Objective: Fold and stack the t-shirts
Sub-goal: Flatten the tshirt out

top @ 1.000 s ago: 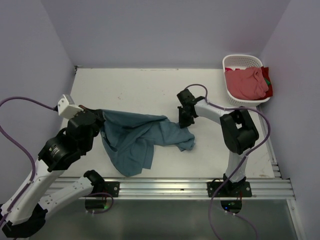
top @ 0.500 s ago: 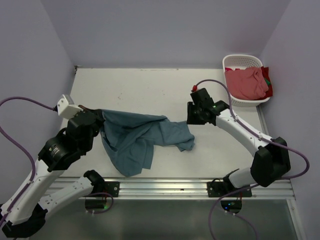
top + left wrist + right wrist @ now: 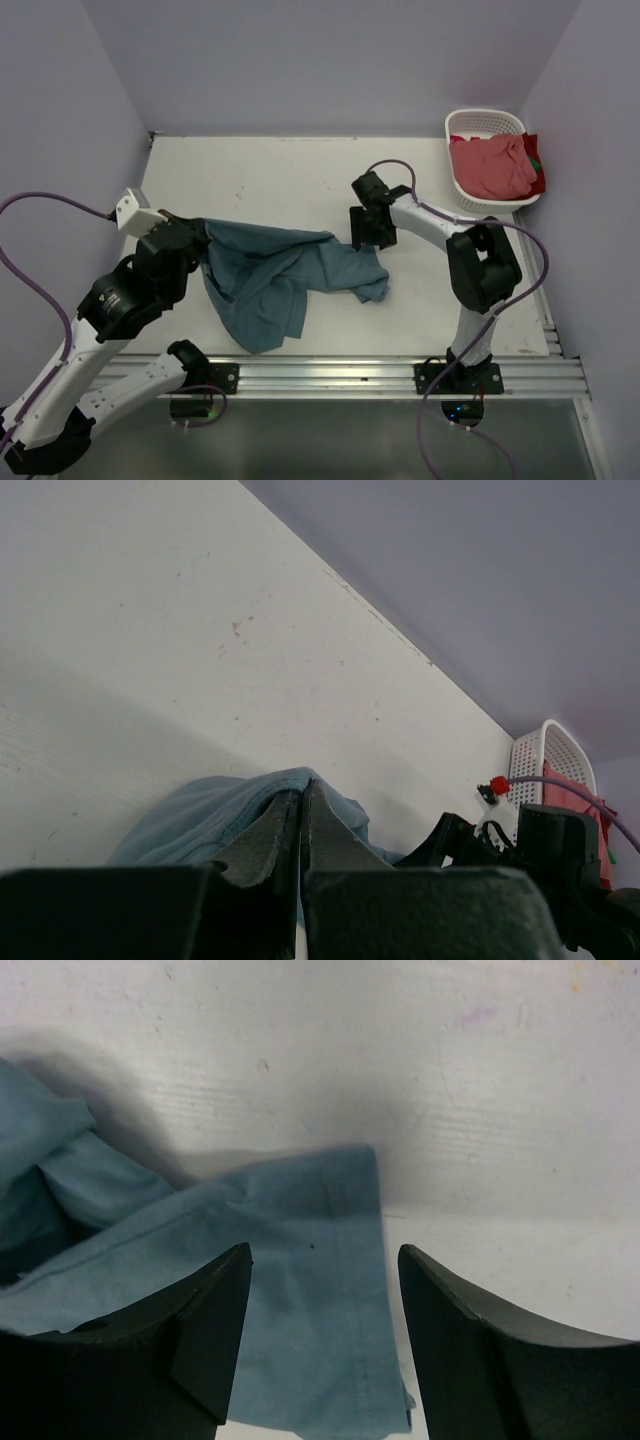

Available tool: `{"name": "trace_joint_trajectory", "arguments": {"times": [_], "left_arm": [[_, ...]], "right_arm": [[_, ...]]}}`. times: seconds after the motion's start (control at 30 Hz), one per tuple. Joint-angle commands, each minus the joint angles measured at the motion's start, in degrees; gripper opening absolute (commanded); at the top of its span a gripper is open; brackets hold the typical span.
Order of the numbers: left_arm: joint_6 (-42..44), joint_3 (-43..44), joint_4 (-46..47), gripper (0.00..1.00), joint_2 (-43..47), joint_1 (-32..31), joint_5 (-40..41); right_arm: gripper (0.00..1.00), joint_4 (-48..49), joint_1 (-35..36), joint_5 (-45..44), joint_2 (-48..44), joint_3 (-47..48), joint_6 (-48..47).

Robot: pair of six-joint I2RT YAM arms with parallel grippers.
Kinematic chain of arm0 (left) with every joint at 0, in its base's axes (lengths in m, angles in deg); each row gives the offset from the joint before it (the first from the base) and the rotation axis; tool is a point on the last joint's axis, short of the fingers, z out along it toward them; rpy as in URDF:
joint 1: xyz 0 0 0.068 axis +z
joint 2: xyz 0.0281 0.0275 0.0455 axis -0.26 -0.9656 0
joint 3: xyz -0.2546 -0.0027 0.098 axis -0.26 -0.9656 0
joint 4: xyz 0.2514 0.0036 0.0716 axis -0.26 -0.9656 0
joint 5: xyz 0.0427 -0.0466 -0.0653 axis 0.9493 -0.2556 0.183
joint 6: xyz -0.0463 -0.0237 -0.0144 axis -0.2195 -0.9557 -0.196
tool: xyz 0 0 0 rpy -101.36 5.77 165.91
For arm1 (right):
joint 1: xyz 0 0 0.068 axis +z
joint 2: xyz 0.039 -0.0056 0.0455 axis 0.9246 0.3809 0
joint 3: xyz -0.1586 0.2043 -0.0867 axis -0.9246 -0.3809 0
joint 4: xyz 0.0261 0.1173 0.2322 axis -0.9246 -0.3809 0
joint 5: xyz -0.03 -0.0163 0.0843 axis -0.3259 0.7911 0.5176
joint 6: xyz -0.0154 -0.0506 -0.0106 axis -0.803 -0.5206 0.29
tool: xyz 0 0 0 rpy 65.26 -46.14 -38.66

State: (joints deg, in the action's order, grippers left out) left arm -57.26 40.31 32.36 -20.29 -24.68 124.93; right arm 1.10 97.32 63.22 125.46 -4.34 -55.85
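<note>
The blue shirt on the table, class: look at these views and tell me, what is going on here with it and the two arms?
Two robot arms are working on the teal t-shirt, which lies crumpled on the table. The left gripper is shut on the shirt's left edge. The right gripper is open, poised over the shirt's right hemmed edge and gripping nothing. The pink t-shirt sits in the white basket at the far right corner. Nothing is folded or stacked yet.
</note>
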Motion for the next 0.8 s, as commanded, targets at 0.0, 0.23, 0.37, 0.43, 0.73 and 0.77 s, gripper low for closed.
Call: {"name": "trace_joint_trajectory", "arguments": {"times": [0.0,0.23,0.37,0.43,0.73,0.77], "left_arm": [[-0.27,1.17,2.01,0.0,0.86,0.37,1.73],[-0.98,0.73,0.87,0.0,2.27,0.46,2.43],[-1.24,0.29,0.61,0.0,2.45,0.46,2.87],[-1.24,0.11,0.6,0.0,2.45,0.37,3.05],[-0.98,-0.33,1.48,0.0,1.66,0.46,4.1],[-0.89,-0.41,1.57,0.0,1.57,0.46,4.1]], "right_arm": [[0.64,1.34,-0.01,-0.51,2.87,4.34,-0.64],[0.5,3.27,0.08,-0.68,6.83,1.72,0.15],[0.12,4.59,0.08,-0.51,5.79,-1.45,0.5],[0.0,4.77,0.34,-0.6,4.21,-3.9,0.76],[0.0,-0.85,3.95,-2.53,-22.41,-12.0,0.85],[0.0,-2.77,4.47,-2.44,-24.95,-12.18,0.76]]}}
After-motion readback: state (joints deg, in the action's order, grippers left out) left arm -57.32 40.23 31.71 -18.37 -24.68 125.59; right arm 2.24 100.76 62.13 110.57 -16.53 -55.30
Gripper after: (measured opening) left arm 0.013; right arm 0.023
